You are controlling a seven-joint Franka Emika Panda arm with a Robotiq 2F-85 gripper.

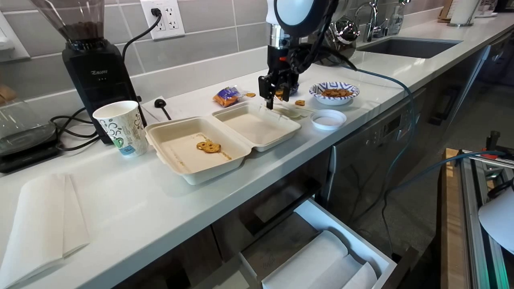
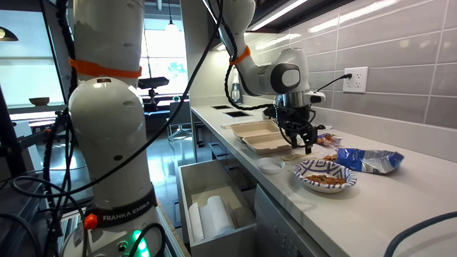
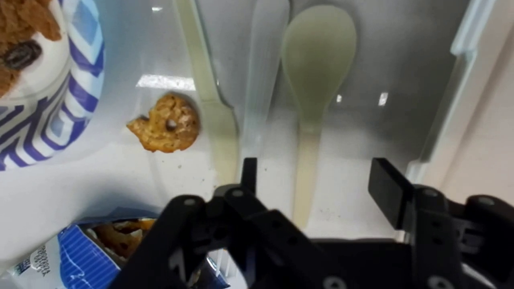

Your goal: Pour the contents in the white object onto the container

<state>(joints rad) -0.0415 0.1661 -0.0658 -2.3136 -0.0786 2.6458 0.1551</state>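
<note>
Apparently ungripped, the low round white cup (image 1: 327,127) stood on the glossy white counter (image 1: 120,204), right of the large off-white foam clamshell box (image 1: 235,138) in an exterior view. It looked light and thin-walled (plastic or paper, I could not tell), so it would probably skid at a nudge and buckle under a hard squeeze; a gentle pinch across the rim, one finger inside and one outside, seemed the safest hold. The black two-fingered gripper (image 3: 314,170) held nothing: its jaws stood well apart, with a pale slender spoon (image 3: 315,92) on the counter beneath. The cup's inside showed pale and bare. The box's left half held a brown biscuit (image 1: 208,146) and crumbs, while the round blue-patterned bowl (image 1: 332,102), farther back, held brown flakes (image 1: 336,92). At far left, the tall green-printed paper cup (image 1: 122,128) hid its bottom.
</note>
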